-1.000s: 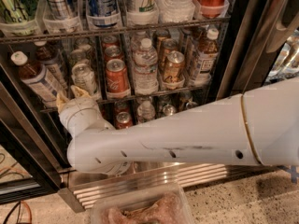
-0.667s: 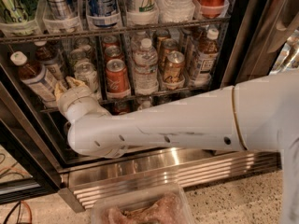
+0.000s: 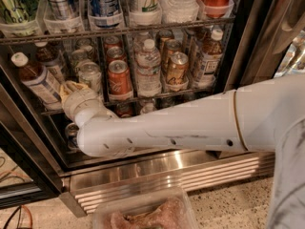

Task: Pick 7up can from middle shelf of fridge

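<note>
The 7up can (image 3: 90, 75), pale silver with a silver top, stands at the front left of the middle shelf (image 3: 157, 96) of the fridge (image 3: 249, 42). My gripper (image 3: 71, 88) is at the shelf's front edge, just left of the can and close against it. A white-capped tea bottle (image 3: 34, 78) is on its other side. My white arm (image 3: 181, 125) reaches in from the right across the lower shelf. A red-orange can (image 3: 119, 78), a water bottle (image 3: 148, 68) and a gold-brown can (image 3: 177, 68) stand to the right of the 7up can.
Tall cans in clear tubs (image 3: 62, 11) fill the rack above. Short cans (image 3: 125, 109) sit on the rack below, partly hidden by my arm. The ribbed steel grille (image 3: 167, 171) runs along the base. A clear plastic tub (image 3: 143, 213) lies on the floor in front.
My arm has moved slightly deeper into the fridge. The gripper is still at the level of the middle shelf, beside the 7up can.
</note>
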{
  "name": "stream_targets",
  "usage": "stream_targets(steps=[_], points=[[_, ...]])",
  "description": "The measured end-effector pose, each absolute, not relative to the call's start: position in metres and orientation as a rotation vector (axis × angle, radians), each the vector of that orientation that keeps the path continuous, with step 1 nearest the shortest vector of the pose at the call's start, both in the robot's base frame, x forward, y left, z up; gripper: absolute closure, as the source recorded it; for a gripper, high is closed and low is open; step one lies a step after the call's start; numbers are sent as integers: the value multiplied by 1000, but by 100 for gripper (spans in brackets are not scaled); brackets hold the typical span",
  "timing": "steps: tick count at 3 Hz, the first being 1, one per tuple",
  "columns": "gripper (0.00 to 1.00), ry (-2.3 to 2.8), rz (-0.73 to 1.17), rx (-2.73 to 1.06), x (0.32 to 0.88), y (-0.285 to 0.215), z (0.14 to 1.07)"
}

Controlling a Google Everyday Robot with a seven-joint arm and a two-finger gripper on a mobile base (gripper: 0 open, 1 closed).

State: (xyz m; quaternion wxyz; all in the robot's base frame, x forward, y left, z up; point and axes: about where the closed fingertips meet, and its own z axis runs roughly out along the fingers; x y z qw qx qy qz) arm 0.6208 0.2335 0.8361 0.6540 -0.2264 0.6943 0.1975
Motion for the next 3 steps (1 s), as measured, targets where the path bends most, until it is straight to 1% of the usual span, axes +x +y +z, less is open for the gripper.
stream_targets(steps=[1,2,3], points=[[100,1572,451,-514,621,234,836],[100,1572,452,-514,621,234,836],[100,1561,511,-496,615,229,844]])
